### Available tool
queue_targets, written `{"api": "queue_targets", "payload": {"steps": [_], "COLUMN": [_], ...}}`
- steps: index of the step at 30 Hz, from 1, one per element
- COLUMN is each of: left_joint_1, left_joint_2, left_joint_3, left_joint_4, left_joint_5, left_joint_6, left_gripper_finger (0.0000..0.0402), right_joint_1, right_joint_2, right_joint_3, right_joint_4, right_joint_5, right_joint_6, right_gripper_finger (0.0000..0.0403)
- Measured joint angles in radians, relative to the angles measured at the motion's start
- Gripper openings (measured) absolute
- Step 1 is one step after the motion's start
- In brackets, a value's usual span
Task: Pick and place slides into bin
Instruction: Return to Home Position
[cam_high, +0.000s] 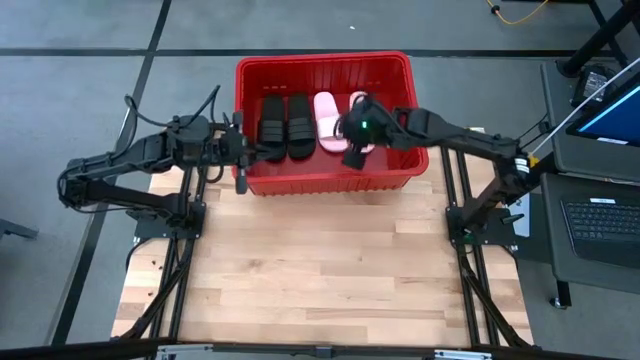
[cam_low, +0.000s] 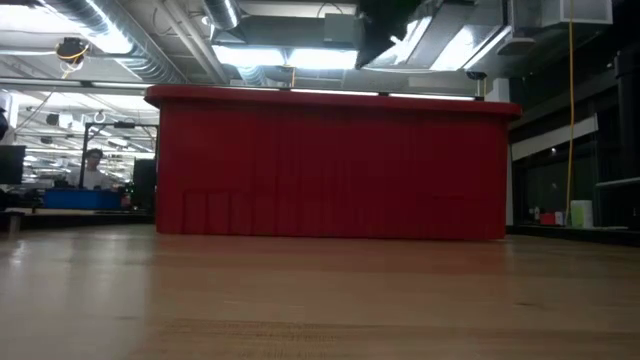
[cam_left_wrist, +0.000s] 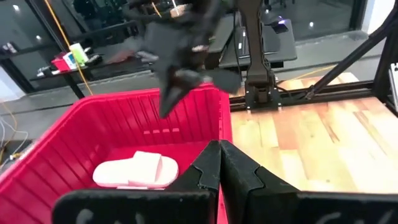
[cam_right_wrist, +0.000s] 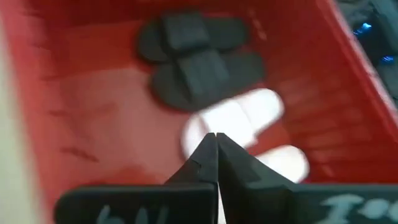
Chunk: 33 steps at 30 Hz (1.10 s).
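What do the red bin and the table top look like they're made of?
The bin looks like moulded plastic, slightly glossy: thin ribbed, slatted walls in uniform red. The table top looks like light wood, probably sealed: joined strips with visible grain.

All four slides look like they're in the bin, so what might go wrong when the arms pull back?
1. The right gripper, shut, hangs over the pink slides in the bin; retreating low, it might catch the near wall and drag the bin.
2. The left gripper, shut, sits by the bin's left wall and might bump it.
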<state>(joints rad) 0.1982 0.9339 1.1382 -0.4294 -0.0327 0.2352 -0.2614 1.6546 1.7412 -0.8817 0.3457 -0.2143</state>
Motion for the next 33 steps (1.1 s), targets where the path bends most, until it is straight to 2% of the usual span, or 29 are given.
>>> {"api": "queue_targets", "payload": {"steps": [5, 8, 16, 26, 33], "left_joint_1": [0.000, 0.000, 0.000, 0.000, 0.000], "left_joint_2": [-0.111, -0.191, -0.369, -0.578, -0.741], "left_joint_3": [-0.144, -0.257, -0.537, -0.744, -0.842], "left_joint_4": [0.095, 0.216, 0.433, 0.595, 0.592], "left_joint_5": [-0.002, -0.002, -0.003, -0.051, -0.059], "left_joint_6": [-0.005, -0.023, -0.164, -0.160, -0.206], "left_gripper_finger": [0.0002, 0.0001, 0.0001, 0.0001, 0.0001], "right_joint_1": [0.124, 0.186, 0.290, 0.356, 0.361], "right_joint_2": [-0.033, -0.042, -0.078, -0.198, -0.353], "right_joint_3": [-0.030, -0.066, -0.263, -0.449, -0.619], "right_joint_4": [0.050, 0.115, 0.356, 0.534, 0.688], "right_joint_5": [0.000, 0.000, -0.001, 0.000, 0.001], "right_joint_6": [0.085, 0.125, 0.192, 0.263, 0.297], "right_gripper_finger": [0.0002, 0.0002, 0.0001, 0.0001, 0.0001]}}
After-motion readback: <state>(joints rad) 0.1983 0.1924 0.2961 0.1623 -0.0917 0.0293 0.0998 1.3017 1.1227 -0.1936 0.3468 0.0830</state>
